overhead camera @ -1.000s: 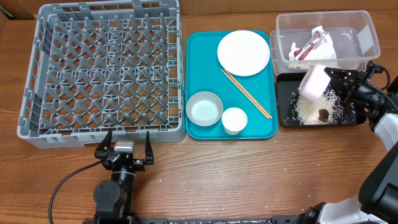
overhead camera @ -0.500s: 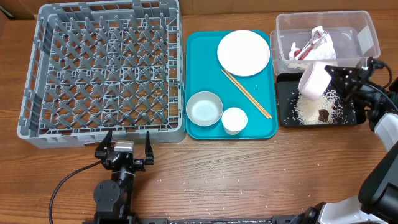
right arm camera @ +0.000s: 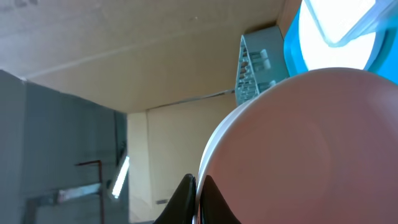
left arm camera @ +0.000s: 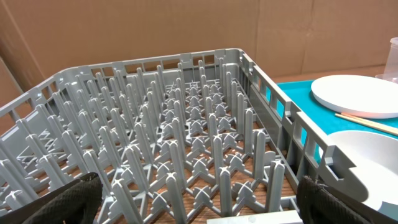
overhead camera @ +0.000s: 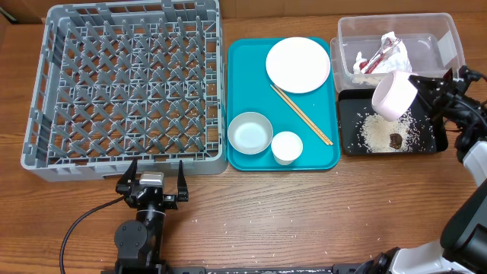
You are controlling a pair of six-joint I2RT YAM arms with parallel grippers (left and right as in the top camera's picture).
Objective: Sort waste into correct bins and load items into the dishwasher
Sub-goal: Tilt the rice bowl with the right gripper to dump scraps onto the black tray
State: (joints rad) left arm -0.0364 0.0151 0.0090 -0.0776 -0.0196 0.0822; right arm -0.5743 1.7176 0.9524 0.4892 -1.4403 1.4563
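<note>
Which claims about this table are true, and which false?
1. The right gripper holds a white bowl tilted over the black tray. True.
2. The plate already sits in the grey dish rack. False: the grey dish rack holds nothing; the plate lies on the teal tray.
3. The crumpled wrapper lies in the clear tub. True.
4. The left gripper is shut on the chopsticks. False: it is open and empty; the chopsticks lie on the teal tray.
5. The rice and a brown lump lie in the black tray. True.

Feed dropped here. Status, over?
Left claw open, at rack front. Right claw shut on bowl, tipped over black tray. Rice and brown lump in tray. Nothing blocking bowl.
</note>
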